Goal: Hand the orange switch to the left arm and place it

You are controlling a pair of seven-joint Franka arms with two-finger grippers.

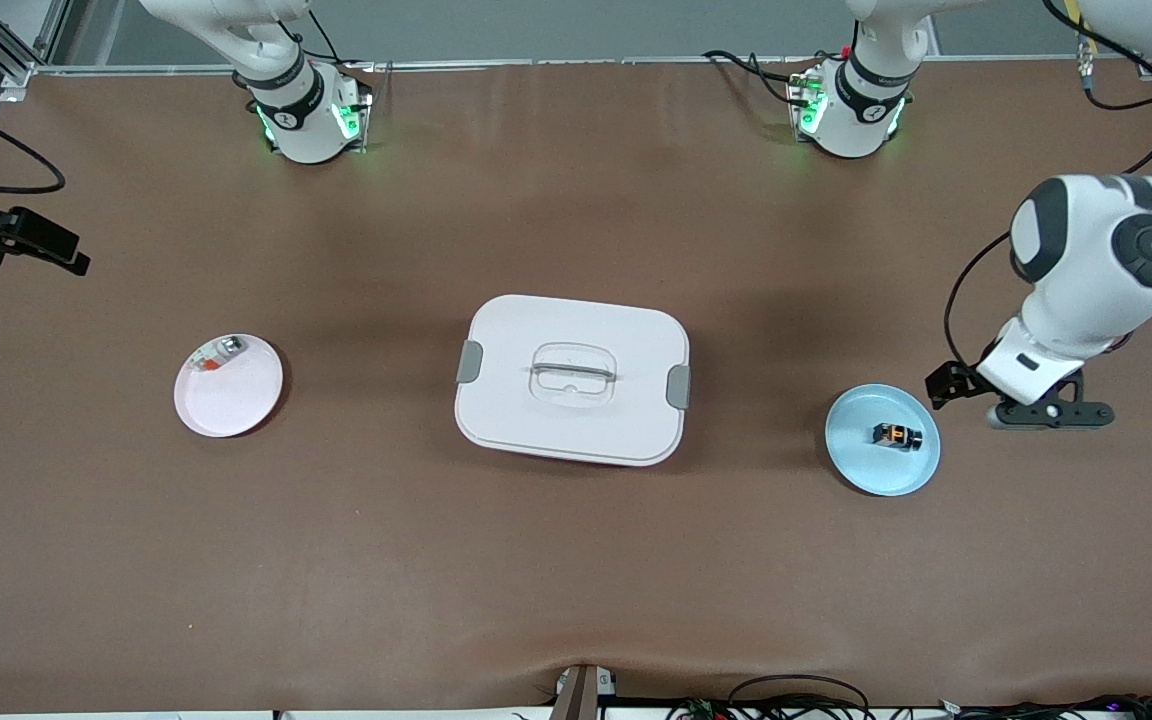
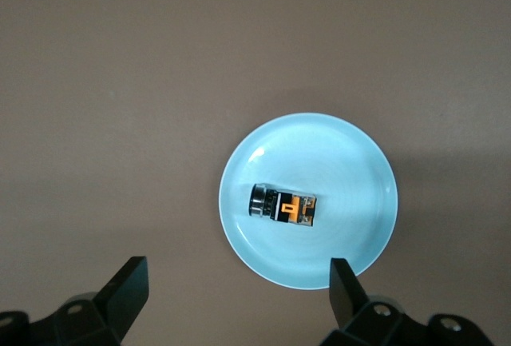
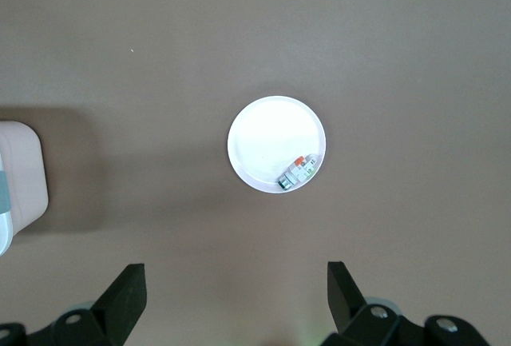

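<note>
We find the orange switch [image 1: 897, 435] lying on its side in the middle of a blue plate [image 1: 861, 462], toward the left arm's end of the table. In the left wrist view the switch [image 2: 282, 205] shows a dark round end and orange markings on its black body, and the blue plate [image 2: 351, 162] surrounds it with bare rim on all sides.

The left gripper [image 1: 1036, 412] hangs well above the table beside the blue plate, at the side toward the table's end, not touching the plate or the switch. We note its fingers [image 2: 128, 282] spread wide apart and holding nothing.

The box [image 1: 572, 380] sits closed at the table's centre, well apart from the blue plate, its grey latches at both short sides and its handle recessed in the lid.

Toward the right arm's end of the table we record a pink plate [image 1: 236, 400] carrying a small whitish-grey piece [image 1: 218, 353] with a red mark at its rim, farther from the front camera than the plate's centre. The right gripper is at the left edge of the front view; its wrist view shows its fingers [image 3: 128, 286] wide apart, empty, high above the pink plate [image 3: 267, 142], with a corner of the box [image 3: 20, 174] at the frame's edge.
</note>
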